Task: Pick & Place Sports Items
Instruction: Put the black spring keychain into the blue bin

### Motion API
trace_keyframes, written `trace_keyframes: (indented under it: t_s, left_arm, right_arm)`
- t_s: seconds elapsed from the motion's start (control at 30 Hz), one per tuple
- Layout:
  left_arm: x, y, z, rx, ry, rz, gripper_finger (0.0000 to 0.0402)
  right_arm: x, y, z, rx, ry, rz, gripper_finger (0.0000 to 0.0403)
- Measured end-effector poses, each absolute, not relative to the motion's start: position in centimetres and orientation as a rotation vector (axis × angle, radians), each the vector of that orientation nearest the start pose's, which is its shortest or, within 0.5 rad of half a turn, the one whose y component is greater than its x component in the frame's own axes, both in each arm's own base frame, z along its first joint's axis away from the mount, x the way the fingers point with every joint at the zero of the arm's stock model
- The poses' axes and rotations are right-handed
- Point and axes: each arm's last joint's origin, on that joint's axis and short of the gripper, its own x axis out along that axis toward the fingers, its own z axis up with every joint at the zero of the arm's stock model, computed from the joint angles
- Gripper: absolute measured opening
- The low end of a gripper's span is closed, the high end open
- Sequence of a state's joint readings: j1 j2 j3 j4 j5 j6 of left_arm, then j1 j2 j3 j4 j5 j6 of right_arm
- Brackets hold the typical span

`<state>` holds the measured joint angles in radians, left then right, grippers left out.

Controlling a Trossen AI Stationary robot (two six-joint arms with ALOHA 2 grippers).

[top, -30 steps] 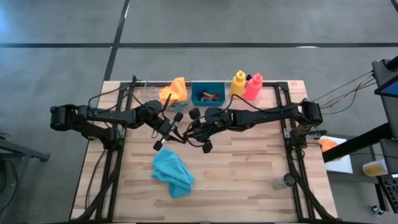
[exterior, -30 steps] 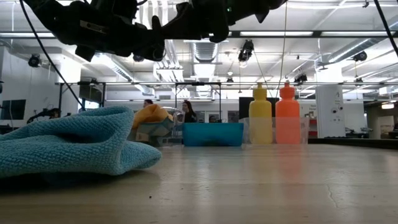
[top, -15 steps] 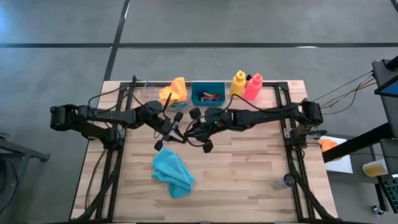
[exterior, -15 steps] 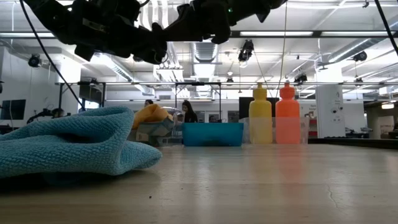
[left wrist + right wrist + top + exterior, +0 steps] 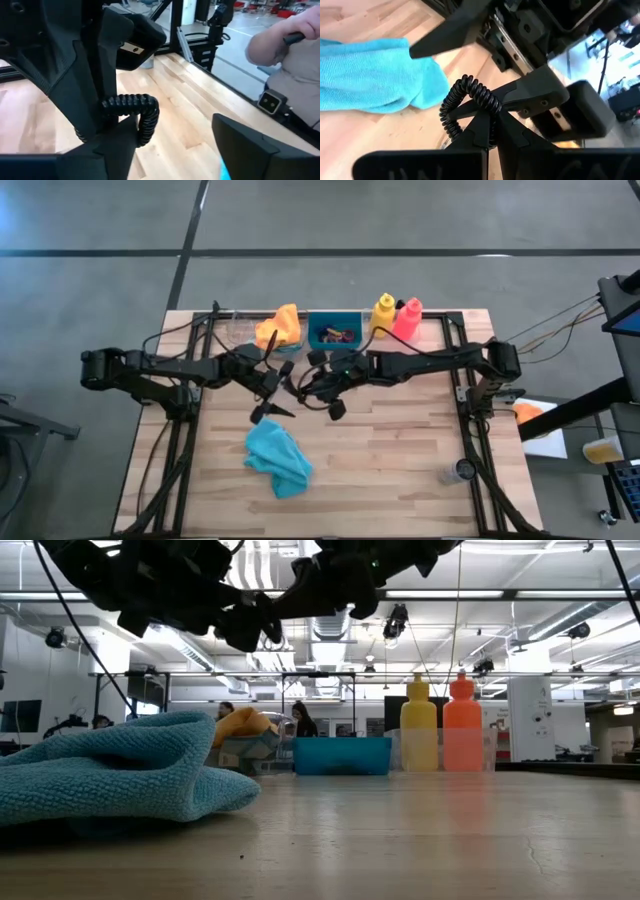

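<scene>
The left gripper (image 5: 270,392) hangs above the middle of the wooden table (image 5: 400,450), its fingers spread apart with nothing between them; the left wrist view shows clear table between the two dark fingers (image 5: 250,145). The left arm stretches out nearly flat from its base at the table's left edge toward the centre. Just beside it, the right gripper (image 5: 322,388) has its fingers pressed together with nothing between them; the black coiled cord (image 5: 470,102) in the right wrist view is its own cable. The right arm reaches in the same low, extended way from the right edge, so the two grippers meet near the middle, both raised well off the surface in the low view.

Below the grippers, nearer the front edge, one teal cloth (image 5: 277,458) lies crumpled on the table. At the back edge one orange cloth (image 5: 279,327) sits heaped on a clear plastic tray (image 5: 240,330), just left of one teal bin (image 5: 334,330). Small rings (image 5: 338,335) lie inside the bin, too small to count. Right of the bin stand two bottles, upright and touching: one yellow bottle (image 5: 384,313) and one pink-red bottle (image 5: 406,319).

A person's arm (image 5: 280,40) shows beyond the table in the left wrist view.
</scene>
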<state>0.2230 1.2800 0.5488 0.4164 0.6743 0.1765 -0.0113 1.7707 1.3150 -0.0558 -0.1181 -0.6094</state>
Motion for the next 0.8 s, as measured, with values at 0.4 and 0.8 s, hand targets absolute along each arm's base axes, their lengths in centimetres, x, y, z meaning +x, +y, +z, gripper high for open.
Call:
trace_keyframes:
  t_s: [0.4,0.8]
  left_arm:
    - [25.1,4.1,21.0,0.053,0.261,-0.395,0.0285]
    - [23.9,3.8,21.3,0.017,0.332,-0.404,0.0286]
  right_arm:
    - [38.1,-0.4,24.5,-0.369,0.789,0.189,0.0009]
    - [36.8,-6.9,26.7,-0.371,0.799,-0.513,0.0008]
